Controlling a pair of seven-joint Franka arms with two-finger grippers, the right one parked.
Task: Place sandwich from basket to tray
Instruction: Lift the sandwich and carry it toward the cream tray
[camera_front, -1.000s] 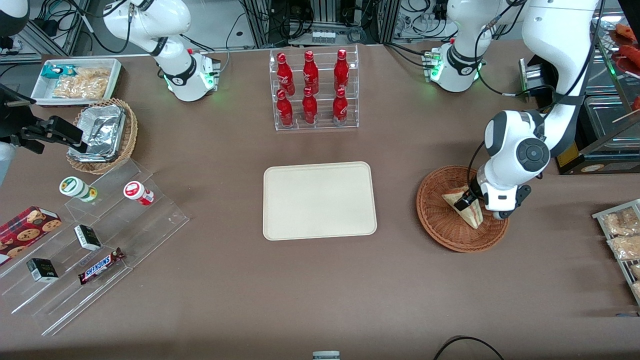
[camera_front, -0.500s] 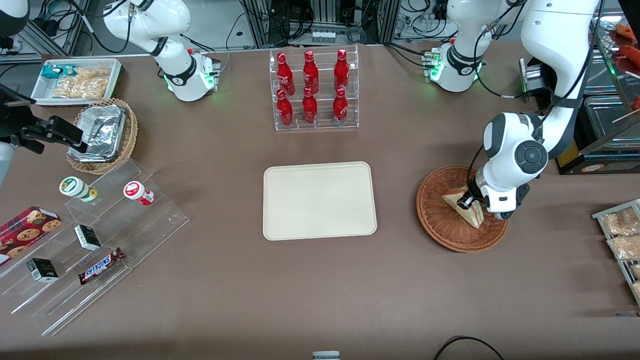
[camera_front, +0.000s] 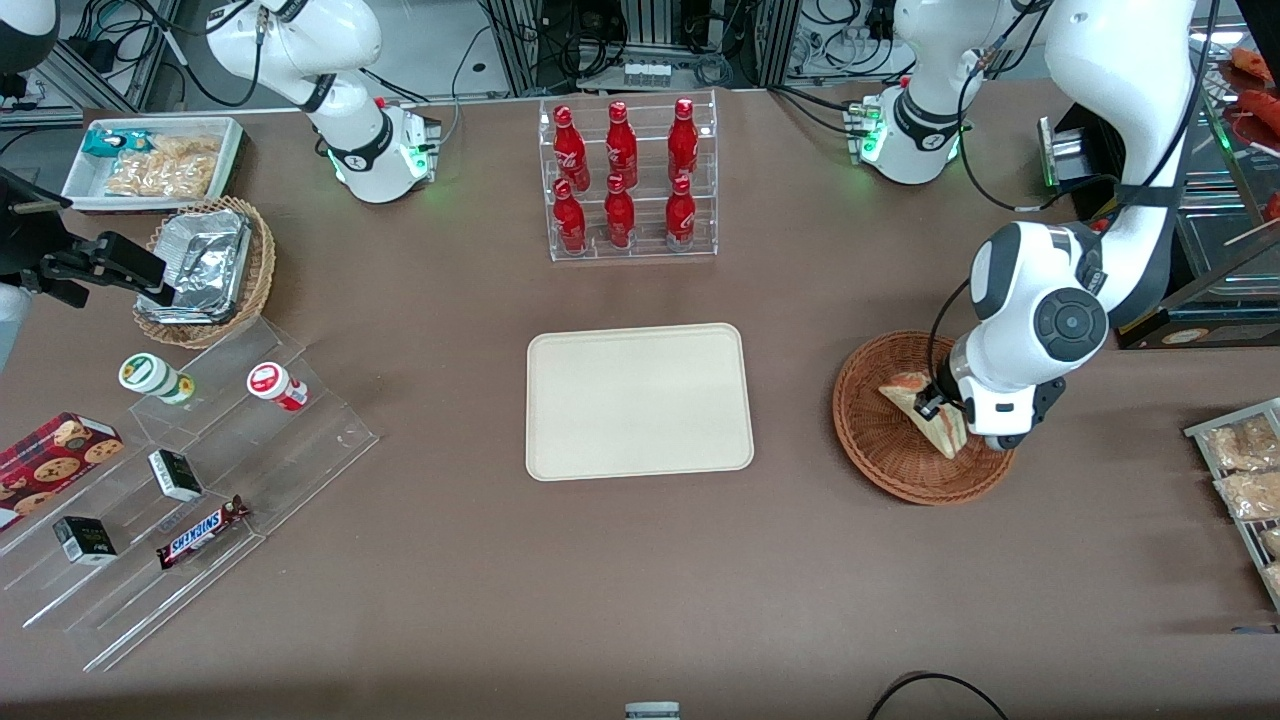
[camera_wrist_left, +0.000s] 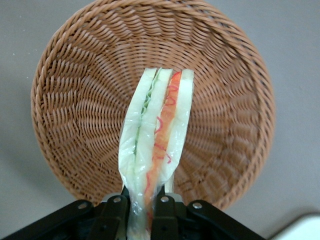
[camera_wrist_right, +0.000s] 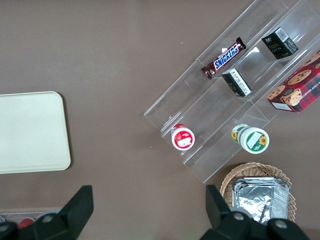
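Grasp under way: my tool (camera_wrist_left: 141, 210) was closing on the sandwich (camera_wrist_left: 156, 145), which rested in the basket (camera_front: 890, 460), not yet lifted. Carry to the bare tray (camera_front: 640, 400), at the basket's 9 o'clock, remained.

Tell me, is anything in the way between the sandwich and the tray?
Nothing visible is. The hand is closing on the sandwich in the basket. Only bare table lies between it and the tray, which has nothing on it.

sandwich (camera_wrist_left: 155, 145) base hidden between hand (camera_wrist_left: 142, 210) fingers, basket (camera_wrist_left: 75, 100) rim partly covered
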